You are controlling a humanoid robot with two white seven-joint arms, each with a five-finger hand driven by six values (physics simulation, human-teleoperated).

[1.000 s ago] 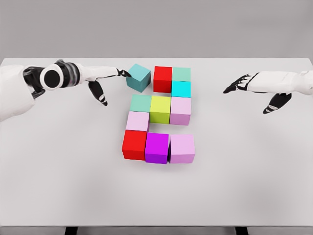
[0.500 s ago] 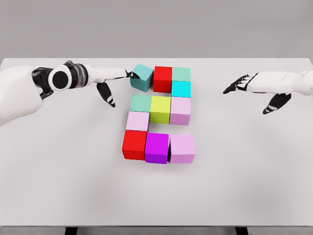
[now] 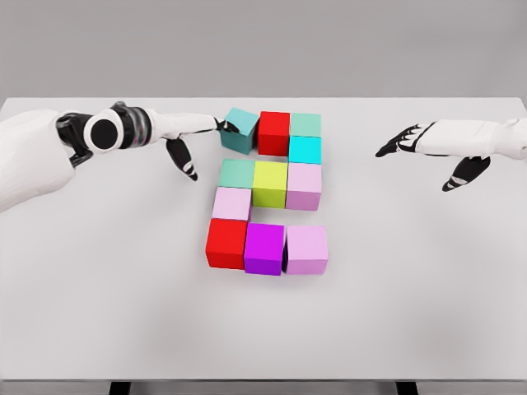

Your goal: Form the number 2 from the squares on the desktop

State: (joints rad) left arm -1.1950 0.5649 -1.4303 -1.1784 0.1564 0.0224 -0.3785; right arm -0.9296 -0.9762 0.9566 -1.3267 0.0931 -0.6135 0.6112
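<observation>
Nudging the last cube into the top row

The left hand point(image 3: 191, 136), fingers extended and gripping nothing, is touching the teal cube point(image 3: 240, 130) lying at its 3 o'clock, slightly skewed against the red cube point(image 3: 274, 132); the right hand point(image 3: 412, 141) (relaxed, well apart) is idling at the table's point(image 3: 99, 296) right.

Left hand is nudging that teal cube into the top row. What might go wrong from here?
The teal cube sits slightly turned against the red cube; pushing on may jam it or shove the top row rightward. The left hand touches only with fingertips, so the cube could pivot. Its lowered finger hangs close to the green cube.
</observation>
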